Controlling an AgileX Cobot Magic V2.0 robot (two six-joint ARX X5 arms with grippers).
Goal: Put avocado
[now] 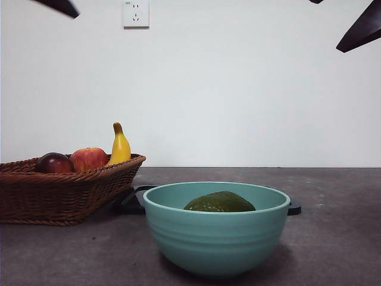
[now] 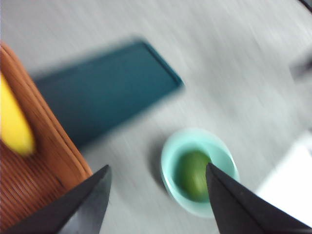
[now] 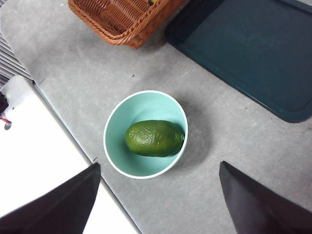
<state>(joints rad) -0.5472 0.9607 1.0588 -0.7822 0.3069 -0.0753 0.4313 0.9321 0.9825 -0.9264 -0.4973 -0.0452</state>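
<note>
While both claws hang spread wide and empty, the dull green oval avocado lies in the round mint bowl (gray table, white wall behind it).

Dark green avocado on its side in teal bowl

Even, soft light; heavy motion blur in left wrist view; front and right wrist views sharp.

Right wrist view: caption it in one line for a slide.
Avocado lying in the light green bowl on the grey table, basket and dark tray beyond, open right claw above.
</note>
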